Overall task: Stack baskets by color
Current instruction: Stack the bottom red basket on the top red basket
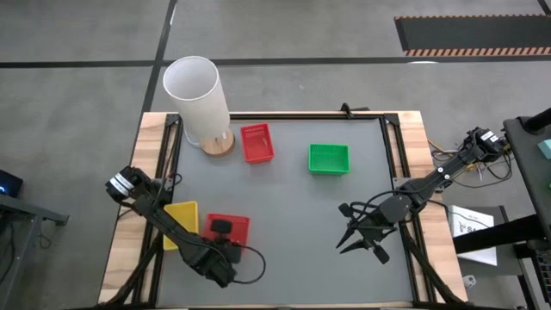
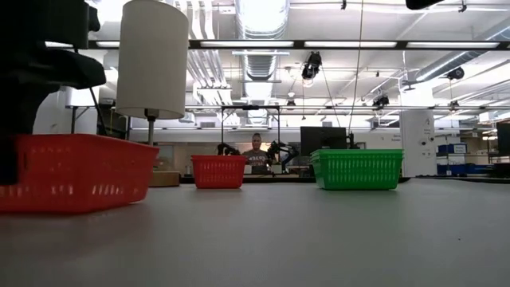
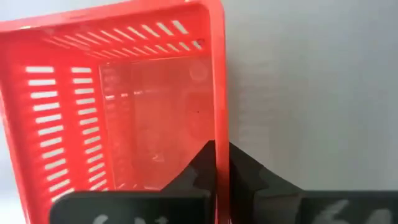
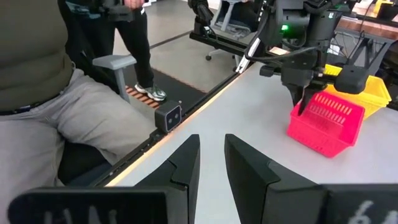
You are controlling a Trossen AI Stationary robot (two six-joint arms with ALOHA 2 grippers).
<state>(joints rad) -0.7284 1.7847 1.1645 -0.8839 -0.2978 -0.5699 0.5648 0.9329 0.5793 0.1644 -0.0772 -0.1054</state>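
Left gripper (image 3: 221, 163) clamped on the side wall of a red plastic mesh basket (image 1: 229, 226) beside a yellow mesh basket (image 1: 180, 220) at the table's near left; right gripper (image 1: 362, 241) narrowly parted, empty, near right.

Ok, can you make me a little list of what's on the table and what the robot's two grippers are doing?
left gripper: shut on the rim of the near red plastic mesh basket
right gripper: waiting above bare table on the right, holding nothing
yellow plastic mesh basket: right beside the near red one, on its left
far red plastic mesh basket: next to the tall white cylinder
green plastic mesh basket: alone, right of the far red one
stacks: none visible yet
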